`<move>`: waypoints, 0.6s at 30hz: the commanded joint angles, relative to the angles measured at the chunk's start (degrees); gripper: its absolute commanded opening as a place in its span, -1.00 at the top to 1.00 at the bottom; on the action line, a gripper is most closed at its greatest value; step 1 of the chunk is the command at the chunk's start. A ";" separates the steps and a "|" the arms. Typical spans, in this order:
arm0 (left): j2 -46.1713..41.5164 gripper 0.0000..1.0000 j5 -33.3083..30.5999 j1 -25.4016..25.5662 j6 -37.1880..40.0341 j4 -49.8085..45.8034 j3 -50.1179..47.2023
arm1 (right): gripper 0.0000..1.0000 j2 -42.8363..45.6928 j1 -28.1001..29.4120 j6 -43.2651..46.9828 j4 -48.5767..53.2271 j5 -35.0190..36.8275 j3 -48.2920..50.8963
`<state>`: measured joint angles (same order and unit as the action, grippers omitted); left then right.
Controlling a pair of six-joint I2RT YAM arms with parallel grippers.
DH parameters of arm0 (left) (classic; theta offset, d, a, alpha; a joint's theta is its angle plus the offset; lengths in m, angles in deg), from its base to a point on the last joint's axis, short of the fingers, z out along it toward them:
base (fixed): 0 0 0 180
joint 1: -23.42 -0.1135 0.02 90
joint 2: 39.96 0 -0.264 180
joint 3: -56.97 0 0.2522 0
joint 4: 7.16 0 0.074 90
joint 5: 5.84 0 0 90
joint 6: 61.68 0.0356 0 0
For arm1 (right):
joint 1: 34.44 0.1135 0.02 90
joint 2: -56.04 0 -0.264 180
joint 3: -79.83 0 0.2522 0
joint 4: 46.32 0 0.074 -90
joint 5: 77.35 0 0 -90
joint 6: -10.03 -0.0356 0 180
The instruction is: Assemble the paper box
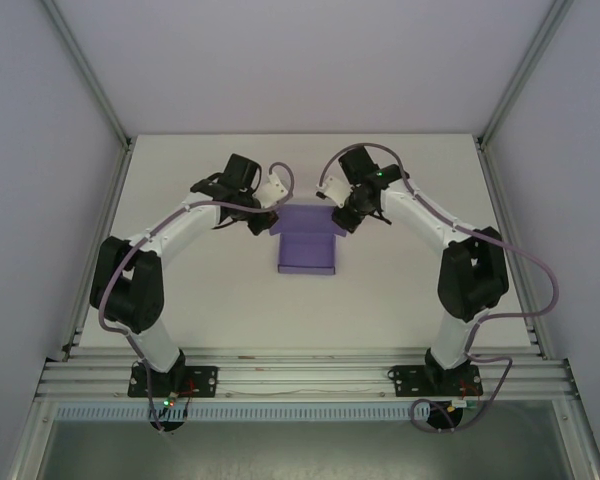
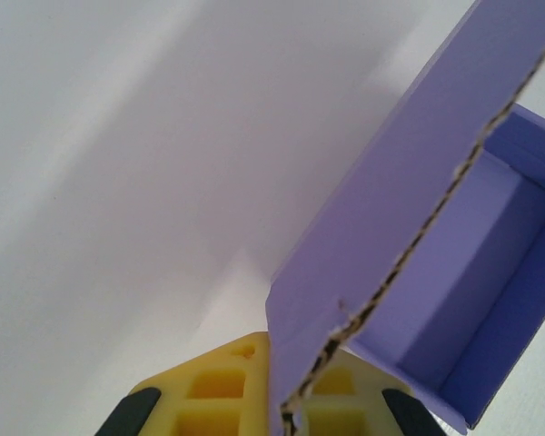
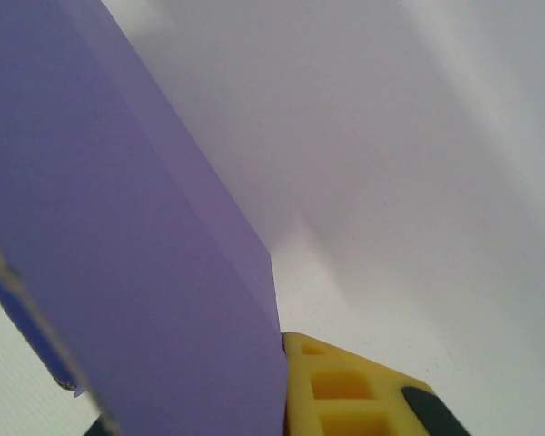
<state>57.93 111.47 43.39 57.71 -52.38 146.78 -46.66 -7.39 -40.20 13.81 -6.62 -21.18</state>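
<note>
The paper box (image 1: 308, 255) sits in the middle of the white table (image 1: 200, 310), and it is only partly made. On the near side of the box, the bottom already looks like a little tray, with low walls folded up around a flat floor. The top of the box is open and nothing covers it. At the far end of the box, a wide purple flap (image 1: 305, 218) is not tucked in yet. The left gripper (image 1: 259, 222) is at the left corner of that far end, squeezed tight on the paper. In the left wrist view its yellow fingers (image 2: 209, 400) pinch the edge of a tall purple panel, with the open tray just beside it. The right gripper (image 1: 346, 217) is at the right corner of the far end, and it is still closing on the box. In the right wrist view a purple panel runs down beside one yellow finger (image 3: 345, 391). I think the tray part is mostly done. What is left is to fold the far flaps in and close the box.
</note>
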 commanded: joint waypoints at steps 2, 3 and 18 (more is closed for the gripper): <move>-1.05 1.00 -1.81 0.51 -4.45 2.47 0.62 | 0.85 2.14 -0.15 -3.12 -0.82 1.76 0.22; -1.37 1.00 -2.38 0.54 -6.10 3.42 0.37 | 0.86 2.93 -0.21 -4.63 -2.14 2.10 0.70; -5.48 1.00 -1.18 1.57 -34.87 18.28 -6.63 | 1.00 5.58 3.85 -48.60 -21.07 8.42 7.29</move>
<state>53.64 107.91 44.81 30.32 -39.16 142.15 -41.61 -4.84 -76.04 -0.18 0.00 -14.84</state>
